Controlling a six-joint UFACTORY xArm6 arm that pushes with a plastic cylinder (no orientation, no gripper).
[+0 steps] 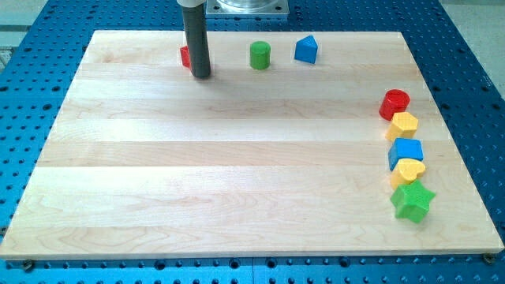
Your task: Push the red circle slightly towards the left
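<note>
At the desk's top edge, you see my tip (201,76), jawless, well apart from the red circle (394,102). Next, it must reach the circle's right side.

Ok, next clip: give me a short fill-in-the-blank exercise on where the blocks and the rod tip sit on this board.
1. My tip stands just to the view's right of a partly hidden ____ block.
2. Between that block and the blue block along the view's top stands the ____ cylinder.
3. The column at the view's right starts with the red circle and ends at the bottom with the green ____.

Missing words: red; green; star
</note>
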